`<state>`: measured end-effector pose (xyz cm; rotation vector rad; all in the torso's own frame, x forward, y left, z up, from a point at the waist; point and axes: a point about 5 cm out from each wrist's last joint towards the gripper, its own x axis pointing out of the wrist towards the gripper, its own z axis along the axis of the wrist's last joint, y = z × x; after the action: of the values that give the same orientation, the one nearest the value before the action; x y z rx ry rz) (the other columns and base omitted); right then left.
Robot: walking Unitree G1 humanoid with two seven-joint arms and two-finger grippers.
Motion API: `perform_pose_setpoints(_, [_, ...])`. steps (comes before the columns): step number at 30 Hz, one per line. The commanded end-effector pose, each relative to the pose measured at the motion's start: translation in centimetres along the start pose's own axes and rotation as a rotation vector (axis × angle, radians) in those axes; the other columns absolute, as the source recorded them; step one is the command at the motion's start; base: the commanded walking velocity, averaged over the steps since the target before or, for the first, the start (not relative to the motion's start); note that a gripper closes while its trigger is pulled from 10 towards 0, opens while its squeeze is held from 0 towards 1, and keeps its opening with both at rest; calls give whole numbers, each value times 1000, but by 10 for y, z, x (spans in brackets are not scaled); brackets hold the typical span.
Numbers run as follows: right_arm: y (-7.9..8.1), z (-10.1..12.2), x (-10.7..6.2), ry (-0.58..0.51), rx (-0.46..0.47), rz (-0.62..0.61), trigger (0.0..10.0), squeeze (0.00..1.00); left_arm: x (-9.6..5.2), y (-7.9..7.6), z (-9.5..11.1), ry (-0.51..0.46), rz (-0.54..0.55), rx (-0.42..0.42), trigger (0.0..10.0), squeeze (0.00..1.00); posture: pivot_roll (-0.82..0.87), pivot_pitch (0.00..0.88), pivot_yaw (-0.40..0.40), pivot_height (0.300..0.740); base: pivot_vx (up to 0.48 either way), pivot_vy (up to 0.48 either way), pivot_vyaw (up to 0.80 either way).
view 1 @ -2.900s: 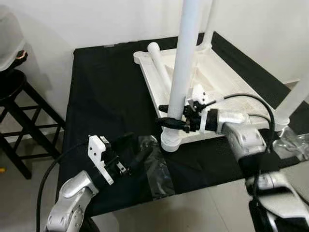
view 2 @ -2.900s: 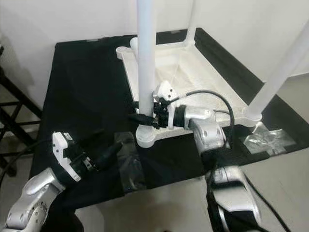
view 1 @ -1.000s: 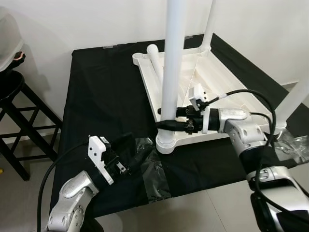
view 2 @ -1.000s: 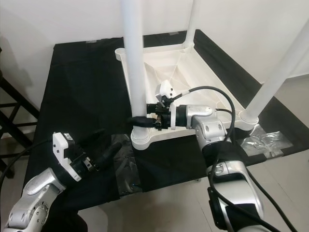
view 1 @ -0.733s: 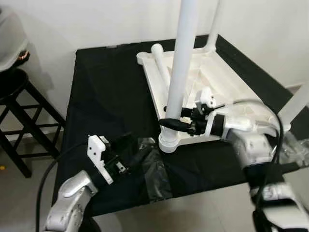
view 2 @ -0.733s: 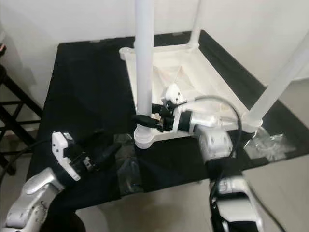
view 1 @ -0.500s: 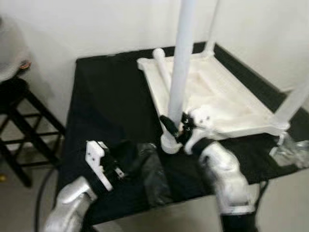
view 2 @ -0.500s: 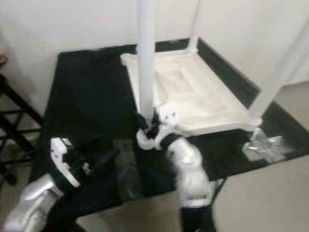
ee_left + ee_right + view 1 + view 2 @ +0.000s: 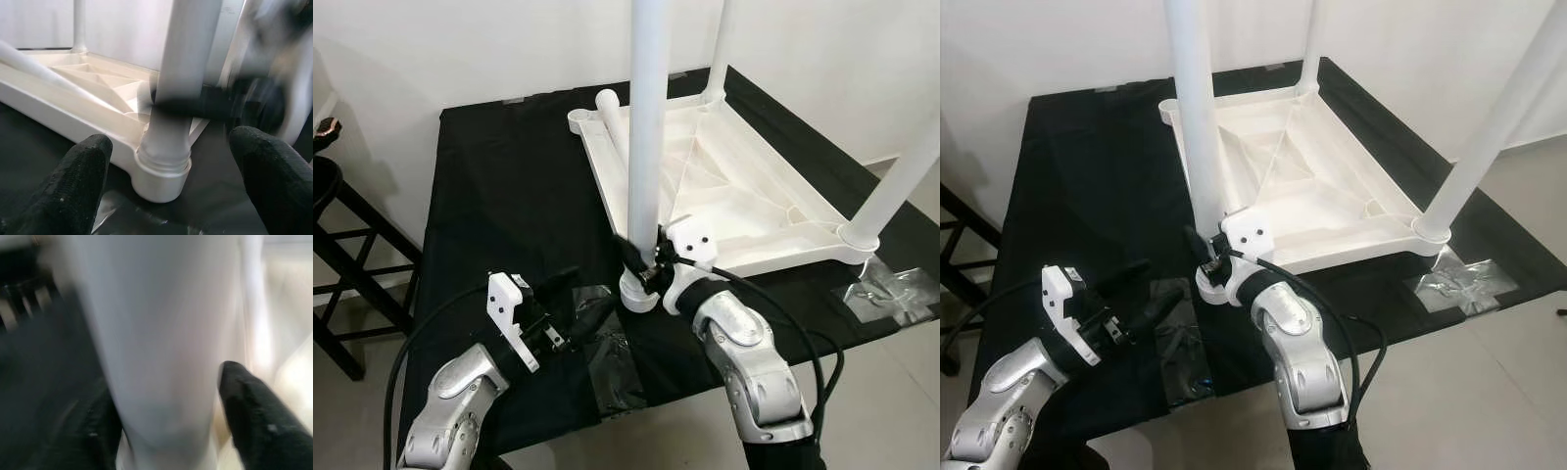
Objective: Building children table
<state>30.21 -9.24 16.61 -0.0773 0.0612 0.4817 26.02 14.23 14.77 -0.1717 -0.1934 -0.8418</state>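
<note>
Our right gripper (image 9: 639, 262) is clamped round the near leg (image 9: 644, 147) of the kids' table, low down, just above the corner socket (image 9: 637, 294); in the right wrist view one finger (image 9: 254, 416) sits on each side of the white tube, blurred but clearly straddling it. Right forearm comes in from the near edge of the bench (image 9: 509, 196), cable looping off it

Our left gripper (image 9: 582, 313) has its fingers apart, holding nothing, hovering low over the black cloth just beside that same socket on our left. The left wrist view looks straight at the socket between its two spread fingertips (image 9: 78, 176)

Table top (image 9: 1302, 186) lies upside down on the bench, ribbed underside up. Near leg stands upright in its corner socket. Two more legs stand in their sockets: far leg (image 9: 720, 49) at the back corner, right leg (image 9: 901, 176) at the corner on our right. A fourth leg (image 9: 612, 122) lies loose along the left rim of the inverted top, touching it, by the back left corner

Clear plastic bag (image 9: 612, 357) lies flat on the cloth under and near our left gripper. Another crumpled plastic wrap (image 9: 891, 294) is near the right leg's corner. Black stool (image 9: 337, 255) stands off the bench on our left
</note>
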Motion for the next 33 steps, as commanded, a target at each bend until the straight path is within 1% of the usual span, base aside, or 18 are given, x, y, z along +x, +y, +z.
perform_pose_setpoints(1, [-12, 8, 3, -18, 6, 10, 10000, 1000, -3, 0, -2, 16, 1, -6, 10000, 0, -65, 183, 23, 740, 0, 0, 0])
perform_pose_setpoints(4, [-15, 13, 4, -37, 2, 28, 10000, 1000, -3, 0, -3, 16, -1, -6, 10000, 0, -65, 183, 23, 740, 0, 0, 0])
perform_pose_setpoints(6, [-25, 30, 9, -89, -31, 147, 10000, 1000, -3, -1, -3, 14, -1, -5, 10000, 0, -66, 177, 14, 740, 0, 0, 0])
perform_pose_setpoints(7, [-29, 37, 11, -99, -71, 234, 10000, 275, -4, -2, -2, 14, -2, 4, 10000, 0, -65, 168, 9, 740, 0, 0, 0])
perform_pose_setpoints(8, [-32, 42, 11, -102, -99, 291, 10000, 275, -5, -2, -2, 14, -2, 10, 10000, 0, -64, 164, 7, 740, 0, 0, 0])
perform_pose_setpoints(9, [-32, 42, 11, -102, -99, 291, 10000, 275, -5, -2, -2, 14, -2, 10, 10000, 0, -64, 164, 7, 740, 0, 0, 0])
perform_pose_setpoints(10, [-35, 45, 10, -94, -150, 352, 10000, 0, -7, -3, -2, 13, 1, 20, 10000, 0, -61, 163, -2, 740, 0, 0, 0])
perform_pose_setpoints(11, [-37, 45, 8, -77, -184, 432, 10000, 0, -10, -4, -2, 12, 7, 36, 10000, 0, -59, 159, -4, 740, 0, 0, 0])
perform_pose_setpoints(12, [-37, 45, 8, -77, -184, 432, 10000, 0, -10, -4, -2, 12, 7, 36, 10000, 0, -59, 159, -4, 740, 0, 0, 0])
perform_pose_setpoints(13, [-40, 45, 4, -50, -237, 529, 10000, 0, -14, -6, -2, 11, 21, 53, 10000, 0, -58, 158, -5, 740, 0, 0, 0])
perform_pose_setpoints(15, [-42, 44, 3, -29, -252, 584, 10000, 0, -17, -7, -2, 13, 30, 61, 10000, 0, -56, 157, -8, 740, 0, 0, 0])
perform_pose_setpoints(17, [-54, 45, 3, 0, -251, 649, 10000, 0, -24, -9, -5, 22, 48, 73, 10000, 0, -53, 154, -7, 740, 0, 0, 0])
perform_pose_setpoints(22, [-76, 54, 11, -9, -235, 623, 10000, 0, -26, -11, -7, 14, 79, 92, 10000, 0, -41, 148, -14, 740, 0, 0, 0])
perform_pose_setpoints(23, [-81, 57, 13, -20, -219, 610, 3294, 0, -26, -12, -7, 15, 82, 99, 10000, 0, -41, 148, -13, 740, 0, 0, 0])
perform_pose_setpoints(24, [-81, 57, 13, -20, -219, 610, 3294, 0, -26, -12, -7, 15, 82, 99, 10000, 0, -41, 148, -13, 740, 0, 0, 0])
perform_pose_setpoints(25, [-87, 58, 15, -26, -196, 600, 0, 0, -27, -14, -7, 16, 86, 103, 10000, 0, -39, 146, -8, 740, 0, 0, 0])
perform_pose_setpoints(29, [-98, 50, 17, 1, -181, 581, 0, 0, -30, -19, -8, 29, 84, 116, 10000, 0, -37, 143, -5, 740, 0, 0, 0])
perform_pose_setpoints(33, [-99, 36, 13, 8, -151, 577, 0, 0, -31, -21, -9, 39, 88, 133, 10000, 0, -37, 138, -3, 740, 0, 0, 0])
